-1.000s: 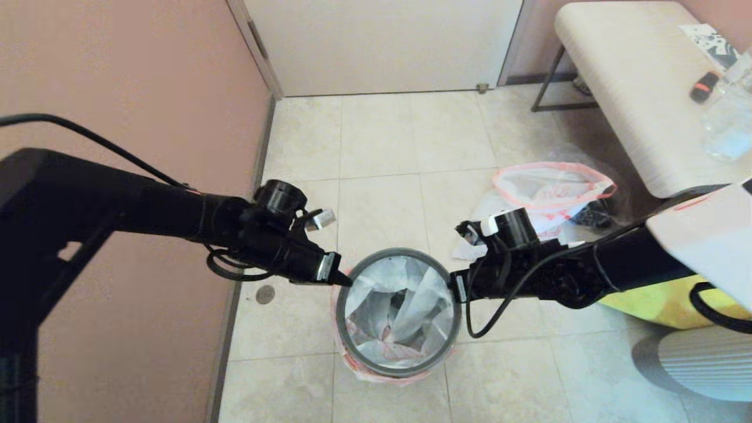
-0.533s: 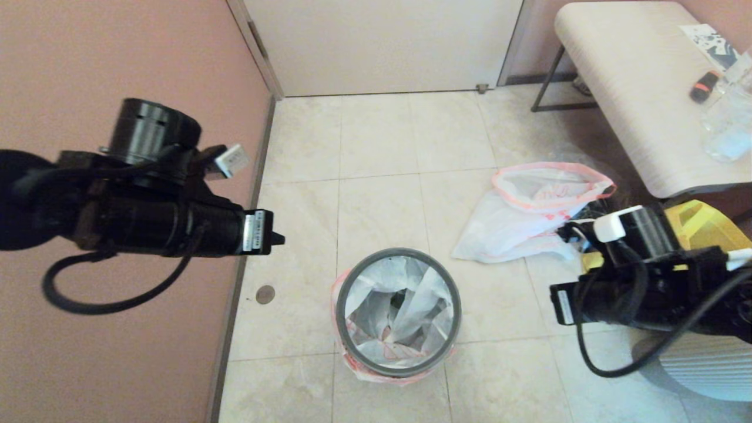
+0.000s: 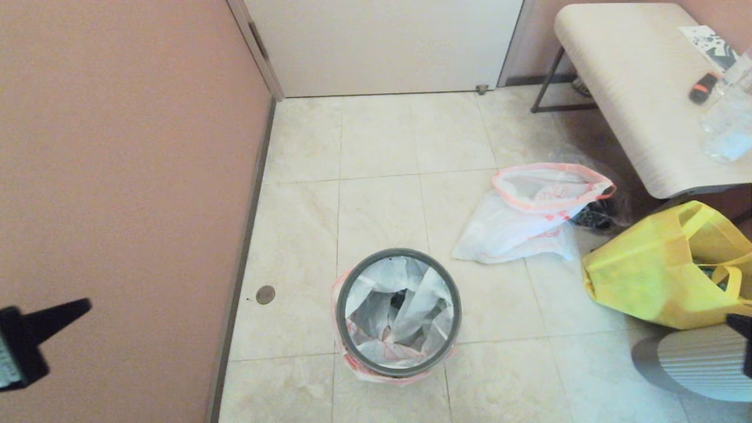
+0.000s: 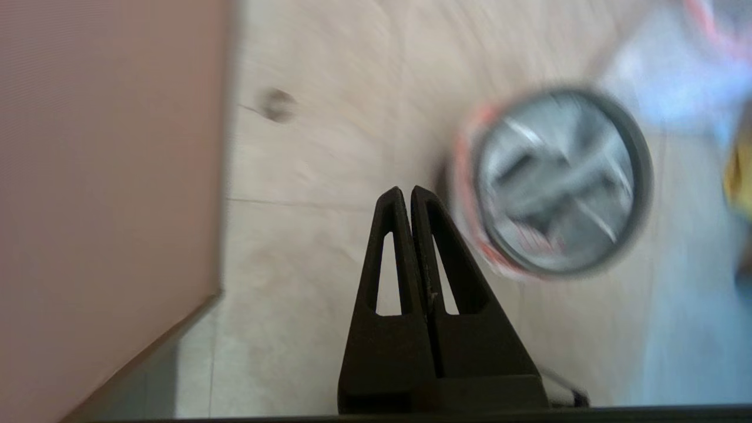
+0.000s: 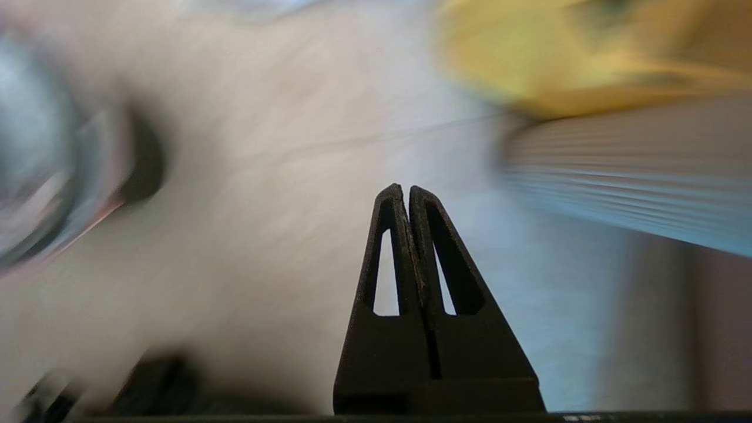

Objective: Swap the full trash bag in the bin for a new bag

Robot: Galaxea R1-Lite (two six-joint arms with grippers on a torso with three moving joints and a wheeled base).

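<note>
The round dark bin (image 3: 399,252) stands on the tiled floor, its grey hoop holding a white bag (image 3: 411,299) with red print that lines it and spills over the sides. A white bag (image 3: 517,226) with a pink drawstring mouth lies on the floor to the bin's far right. My left gripper (image 3: 82,306) shows only as a tip at the near left edge, well away from the bin. The left wrist view shows this left gripper (image 4: 405,191) shut and empty, with the bin (image 4: 643,176) off to one side. Just a sliver of my right gripper (image 3: 741,326) shows at the right edge; in its wrist view the right gripper (image 5: 405,189) is shut and empty.
A pink wall (image 3: 117,176) runs along the left, a white door (image 3: 382,41) at the back. A bench (image 3: 634,88) with small items stands far right. A yellow tote (image 3: 652,276) and a pale ribbed object (image 3: 699,361) sit near right.
Both arms have drawn back from the bin's rim, outward and toward the near edges of the head view. The bin and both bags have stayed put.
</note>
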